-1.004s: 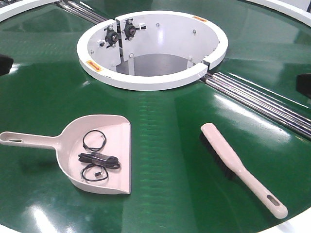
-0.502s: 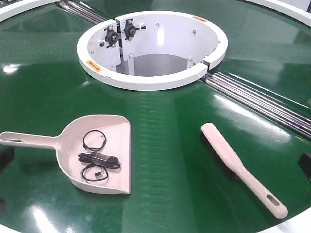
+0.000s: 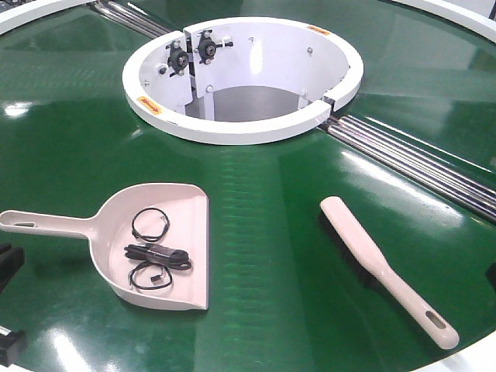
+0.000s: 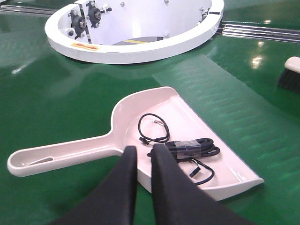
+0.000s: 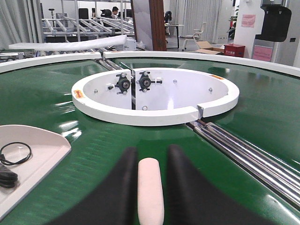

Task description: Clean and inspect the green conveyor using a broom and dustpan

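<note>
Left gripper jaws apart, hovering well above conveyor on near side of dustpan, likely lining up a grasp. Black cables lie inside. Right gripper open, fingers well above and short of broom. Both tools flat on green conveyor.

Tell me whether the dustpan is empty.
Not empty: the dustpan holds a bundled black cable with two loose loops, lying flat on the green conveyor.
</note>
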